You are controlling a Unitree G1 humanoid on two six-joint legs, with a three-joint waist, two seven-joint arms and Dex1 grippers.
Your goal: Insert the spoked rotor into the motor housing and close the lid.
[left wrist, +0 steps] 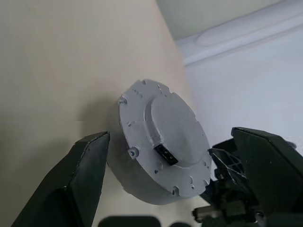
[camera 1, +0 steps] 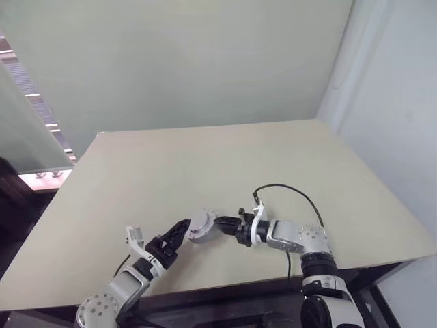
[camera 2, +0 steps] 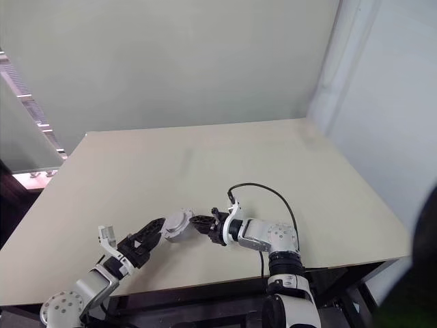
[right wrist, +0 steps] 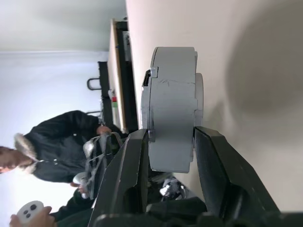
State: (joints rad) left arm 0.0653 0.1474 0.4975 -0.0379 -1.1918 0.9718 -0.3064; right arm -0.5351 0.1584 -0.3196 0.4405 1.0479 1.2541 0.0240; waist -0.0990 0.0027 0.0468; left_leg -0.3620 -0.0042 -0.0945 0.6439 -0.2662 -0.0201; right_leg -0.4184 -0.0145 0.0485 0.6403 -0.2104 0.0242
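Observation:
The motor housing (camera 1: 200, 224) is a grey round puck held on edge just above the table. My right gripper (right wrist: 170, 135) is shut across its thickness, one finger on each flat face. In the left wrist view the housing (left wrist: 163, 142) shows a flat grey face with a raised centre and a small dark connector; no windings show. My left gripper (camera 1: 180, 231) stands open close beside it, its two fingers (left wrist: 80, 175) spread wider than the puck and not touching it. The spoked rotor and the lid are out of view.
The beige table (camera 1: 205, 157) stretches ahead to a pale wall, with its front edge just below my arms. A black cable (camera 1: 293, 191) loops off my right wrist. In the right wrist view a person in a dark jacket (right wrist: 61, 142) stands beyond the table's edge.

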